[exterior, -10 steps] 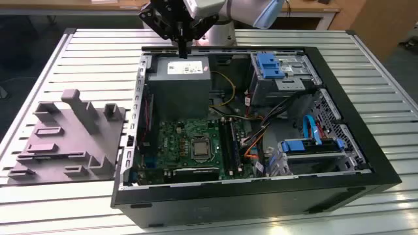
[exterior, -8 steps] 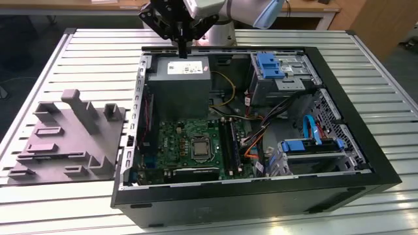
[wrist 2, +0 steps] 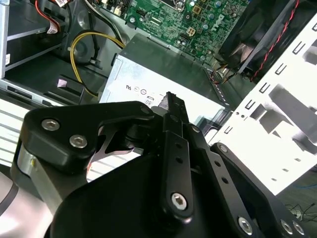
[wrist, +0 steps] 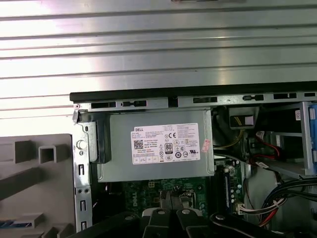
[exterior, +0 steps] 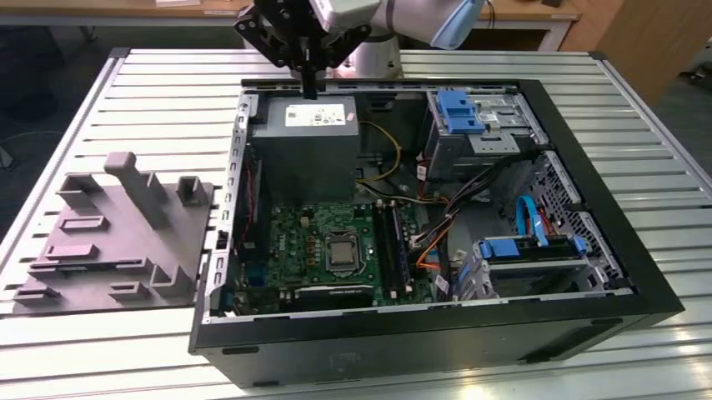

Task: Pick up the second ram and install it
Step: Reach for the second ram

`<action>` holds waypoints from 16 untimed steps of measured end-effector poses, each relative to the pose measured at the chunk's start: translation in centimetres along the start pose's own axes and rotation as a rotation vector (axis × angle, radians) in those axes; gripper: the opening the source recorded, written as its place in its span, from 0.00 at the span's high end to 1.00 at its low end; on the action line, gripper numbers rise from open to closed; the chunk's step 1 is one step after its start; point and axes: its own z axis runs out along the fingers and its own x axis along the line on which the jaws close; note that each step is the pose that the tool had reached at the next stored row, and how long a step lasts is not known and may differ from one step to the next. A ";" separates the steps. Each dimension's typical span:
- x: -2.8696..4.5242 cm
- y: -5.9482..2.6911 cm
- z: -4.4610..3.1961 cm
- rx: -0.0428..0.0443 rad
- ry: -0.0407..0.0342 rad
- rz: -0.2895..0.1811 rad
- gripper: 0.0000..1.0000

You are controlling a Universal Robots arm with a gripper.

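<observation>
My gripper hangs over the back edge of the open computer case, just above the grey power-supply box. Its black fingers stand together, and nothing shows between them; the tips point down at the box. The second ram lies in a long slot of the grey fixture, left of the case. The green motherboard lies in the case floor, and its long black slots run beside the processor socket.
A grey moulded fixture with upright posts lies on the slatted table at the exterior view's left of the case. Inside the case are a blue-tabbed drive cage, yellow cables and a second blue drive bay.
</observation>
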 end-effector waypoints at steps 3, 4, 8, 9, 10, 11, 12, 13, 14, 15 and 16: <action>0.13 -0.01 -0.01 0.0001 0.0000 0.000 0.90; 0.18 -0.01 -0.01 0.0001 0.0000 0.000 0.90; 0.40 -0.03 -0.01 0.0001 0.0000 0.000 0.90; 0.47 -0.04 -0.01 0.0000 0.0000 0.000 0.90; 0.53 -0.04 -0.02 0.0001 0.0000 0.000 0.90; 0.59 -0.05 -0.02 0.0001 0.0000 0.000 0.90; 0.65 -0.05 -0.02 0.0001 0.0000 0.000 0.90; 0.73 -0.06 -0.02 0.0001 0.0000 0.000 0.90; 0.80 -0.06 -0.02 0.0000 0.0000 0.000 0.90; 0.89 -0.07 -0.03 0.0001 0.0001 0.000 0.90; 0.98 -0.07 -0.03 0.0001 0.0000 0.000 0.90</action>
